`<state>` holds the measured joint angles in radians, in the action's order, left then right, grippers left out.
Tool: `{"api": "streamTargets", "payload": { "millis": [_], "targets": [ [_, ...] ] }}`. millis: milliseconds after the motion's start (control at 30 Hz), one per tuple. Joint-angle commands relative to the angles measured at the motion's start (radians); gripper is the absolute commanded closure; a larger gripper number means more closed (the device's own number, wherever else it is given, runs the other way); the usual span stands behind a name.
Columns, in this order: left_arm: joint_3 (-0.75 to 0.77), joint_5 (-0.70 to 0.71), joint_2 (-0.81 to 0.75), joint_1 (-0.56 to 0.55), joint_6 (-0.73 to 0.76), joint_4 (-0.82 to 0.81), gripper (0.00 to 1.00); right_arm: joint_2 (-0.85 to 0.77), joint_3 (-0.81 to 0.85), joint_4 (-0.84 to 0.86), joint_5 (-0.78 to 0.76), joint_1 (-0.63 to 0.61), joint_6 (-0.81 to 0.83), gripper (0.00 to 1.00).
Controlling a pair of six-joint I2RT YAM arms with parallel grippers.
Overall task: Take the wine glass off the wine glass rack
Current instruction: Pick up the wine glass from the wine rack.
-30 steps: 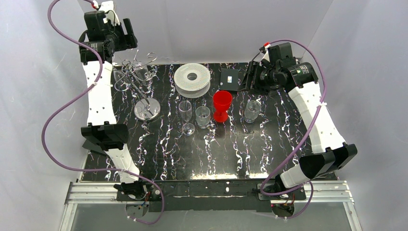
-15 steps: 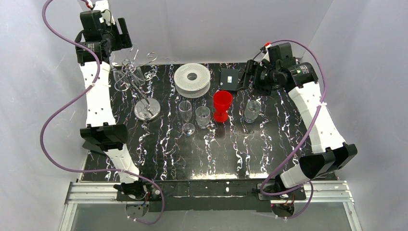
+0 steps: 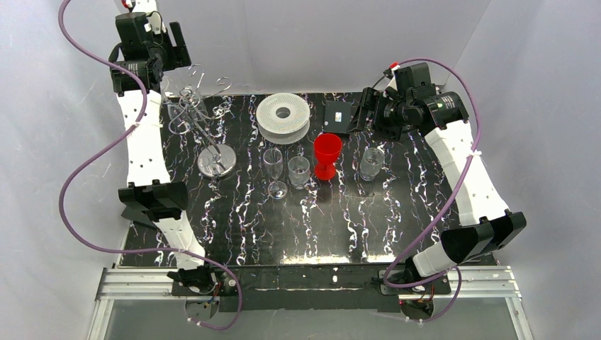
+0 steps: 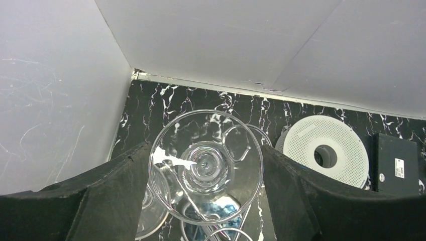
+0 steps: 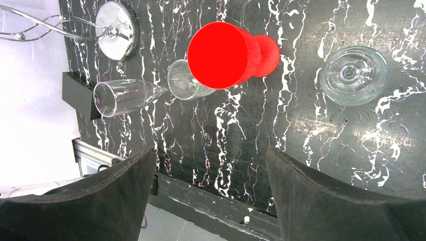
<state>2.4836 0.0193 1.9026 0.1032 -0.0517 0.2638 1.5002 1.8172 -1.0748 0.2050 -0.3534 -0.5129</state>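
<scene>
Lifting the wine glass (image 4: 206, 165) off the wine glass rack (image 3: 217, 161) is judged the step in hand. Top external view: rack stands at the far-left corner of the table (image 3: 283, 234), chrome disc base down, wire arms up. Left pincer (image 3: 178, 48) hangs high above and behind it; the clear glass is hard to pick out here. Right pincer (image 3: 363, 113) hovers at far right, near a red goblet (image 3: 327, 156). Left wrist view: glass sits between the left fingers (image 4: 120, 196), its round outline meeting both inner faces, so the pincer stands fairly wide, closed around the glass. A wire hook of the rack shows just behind the glass; whether the two touch cannot be told. Right wrist view: right pincer spread wide, holding nothing, with table and goblet below. Next move, as judged: raise the glass straight until it is free of every hook, keeping the grip gentle on thin walls, then carry it over the table and set it down upright.
</scene>
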Motion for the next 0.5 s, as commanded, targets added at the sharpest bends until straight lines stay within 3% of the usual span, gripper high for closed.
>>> {"api": "streamTargets", "payload": {
  "millis": [0,467],
  "targets": [
    [0.039,0.043,0.001,0.007,0.006,-0.092,0.51,-0.002,0.013,0.015,-0.008,0.007,0.007,0.12],
    [0.080,0.056,0.063,0.007,-0.054,-0.167,0.53,0.008,0.017,0.015,-0.009,0.015,0.007,0.09]
  ]
}}
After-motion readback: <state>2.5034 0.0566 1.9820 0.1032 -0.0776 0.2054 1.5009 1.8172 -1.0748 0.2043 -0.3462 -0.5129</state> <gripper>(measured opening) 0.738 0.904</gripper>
